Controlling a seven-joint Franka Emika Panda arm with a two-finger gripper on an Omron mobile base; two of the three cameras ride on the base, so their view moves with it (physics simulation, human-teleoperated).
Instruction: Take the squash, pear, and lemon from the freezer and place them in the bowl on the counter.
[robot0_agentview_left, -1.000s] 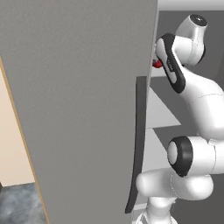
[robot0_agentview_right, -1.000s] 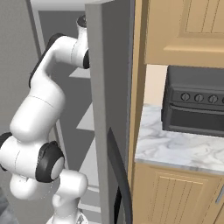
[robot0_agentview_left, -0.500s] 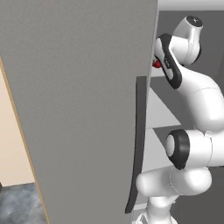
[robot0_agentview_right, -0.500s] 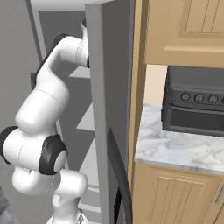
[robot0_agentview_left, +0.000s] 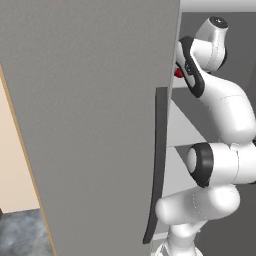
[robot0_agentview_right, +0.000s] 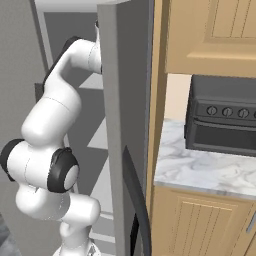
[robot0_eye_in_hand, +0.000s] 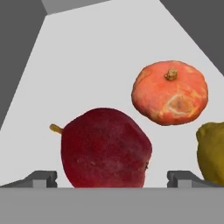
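Observation:
The freezer (robot0_agentview_left: 100, 125) stands with its broad grey door swung open, and my arm reaches past the door's edge onto an inner shelf (robot0_eye_in_hand: 109, 52). On that shelf lie a dark red pear (robot0_eye_in_hand: 105, 148) with a short stem, an orange flattened squash (robot0_eye_in_hand: 169, 92) behind and to its right, and a yellow lemon (robot0_eye_in_hand: 212, 153) cut off by the right edge. My gripper (robot0_eye_in_hand: 113, 179) is open, its two fingertips standing on either side of the pear without touching it. A red speck (robot0_agentview_left: 178, 73) shows beside the hand. The bowl is out of view.
The door's long dark handle (robot0_agentview_left: 155, 165) runs down beside my arm. Right of the freezer, the marble counter (robot0_agentview_right: 200, 172) carries a dark toaster oven (robot0_agentview_right: 225, 122), with wooden cabinets above (robot0_agentview_right: 210, 35) and below (robot0_agentview_right: 200, 225).
The arm's elbow and lower joints have swung a little while the hand stayed in at the shelf. The gripper stayed open and the fruit has not moved.

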